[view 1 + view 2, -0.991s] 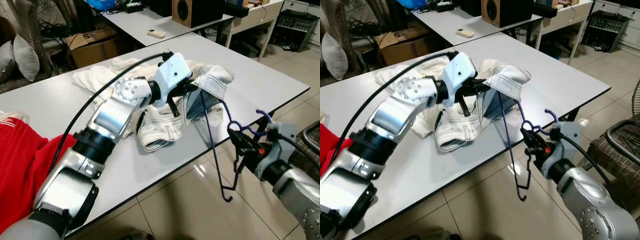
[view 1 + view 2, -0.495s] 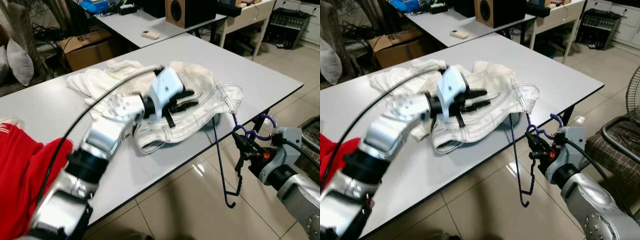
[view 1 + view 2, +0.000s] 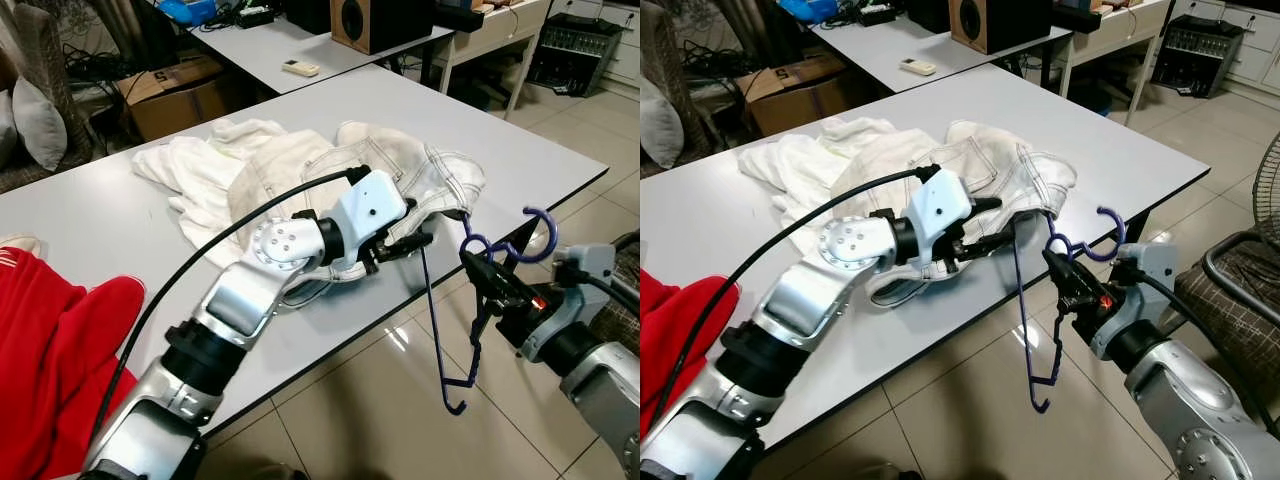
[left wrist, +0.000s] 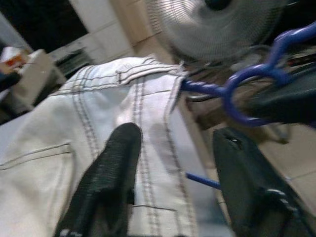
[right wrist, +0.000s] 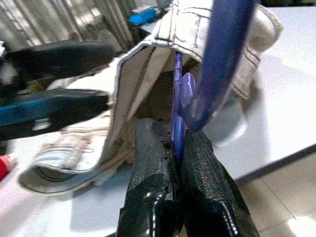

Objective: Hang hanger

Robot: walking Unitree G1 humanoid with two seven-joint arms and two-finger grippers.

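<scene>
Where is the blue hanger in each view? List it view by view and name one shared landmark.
Left eye view: blue hanger off the table edge, right of centre.
Right eye view: hanger at centre, past the table edge.
Left wrist view: its hook at upper right.
Right wrist view: its stem pinched between the right gripper fingers.
Shared landmark: white jeans.
</scene>
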